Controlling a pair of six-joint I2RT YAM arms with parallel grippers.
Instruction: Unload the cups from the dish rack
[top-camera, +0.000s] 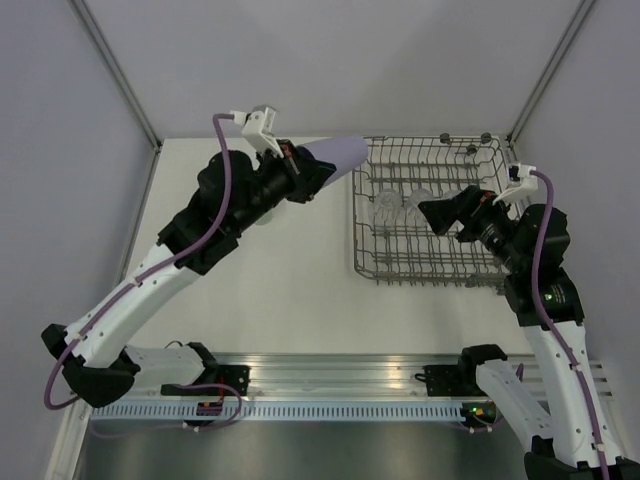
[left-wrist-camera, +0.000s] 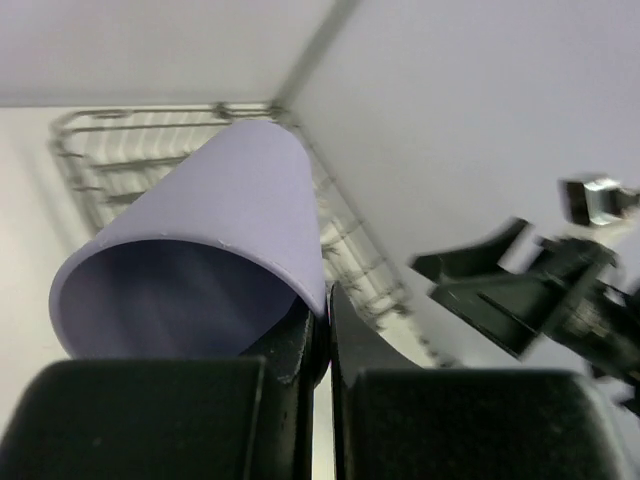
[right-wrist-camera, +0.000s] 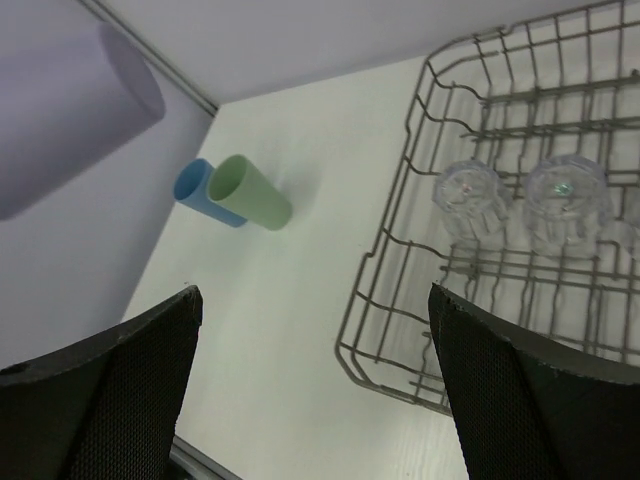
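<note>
lilac cup (top-camera: 335, 155) clamped at its rim by left fingers (left-wrist-camera: 292, 352), right fingers (right-wrist-camera: 110, 400) apart above dish rack (top-camera: 420, 268)

A white table (top-camera: 290, 290) stands between pale walls (top-camera: 330, 60), aluminium rail (top-camera: 340, 372) at near edge.

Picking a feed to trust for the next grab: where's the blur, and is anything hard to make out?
Left wrist: lilac cup in the left gripper is fairly sharp; the right arm is smeared, the dish rack soft. Right wrist: clear glasses, blue cup and green cup crisp; the lilac cup blurred top left. Top external: even light, no glare, glasses faint.
</note>
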